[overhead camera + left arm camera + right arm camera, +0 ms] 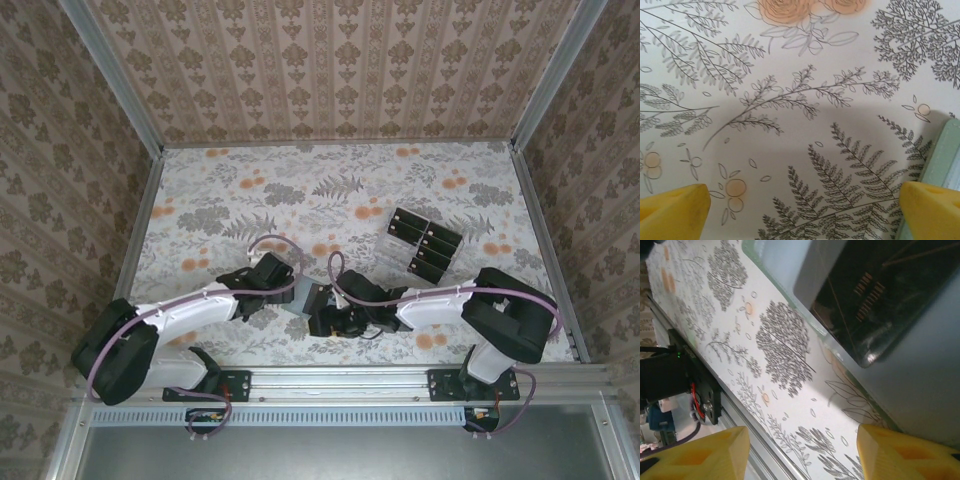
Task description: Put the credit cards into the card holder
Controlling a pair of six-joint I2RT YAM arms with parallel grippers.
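Broadly, the flower-printed white table [200, 200] fills the walled cell. From its near edge both white-and-black arms fold low and inward. The left arm [180, 320] reaches right and slightly forward. The right arm [440, 300] bends at a bulky black elbow and runs left, so the two wrists nearly meet at the front centre.

Well back and to the right stands a clear plastic tiered rack [392, 250] holding thin black rectangular credit cards [425, 245]. Their markings are too small to read from above.

Between the wrists lies the small flat sage-green card holder [318, 298], mostly hidden from above by the gripper bodies. In the left wrist view only its long edge [945, 155] shows, cut off at the right.

The left gripper [800, 215] hangs low over the cloth, its yellow fingers [675, 210] spread wide and grasping nothing. The right-hand tip overlaps the holder's edge, and whether it touches is unclear.

The right gripper [802, 455] is likewise spread, its yellow fingers [905, 455] holding nothing. Ahead of them one black credit card [875, 295] with gold lettering lies on the pale holder. Its far end seems to be tucked under a pocket flap, though the close, tilted view leaves that uncertain.
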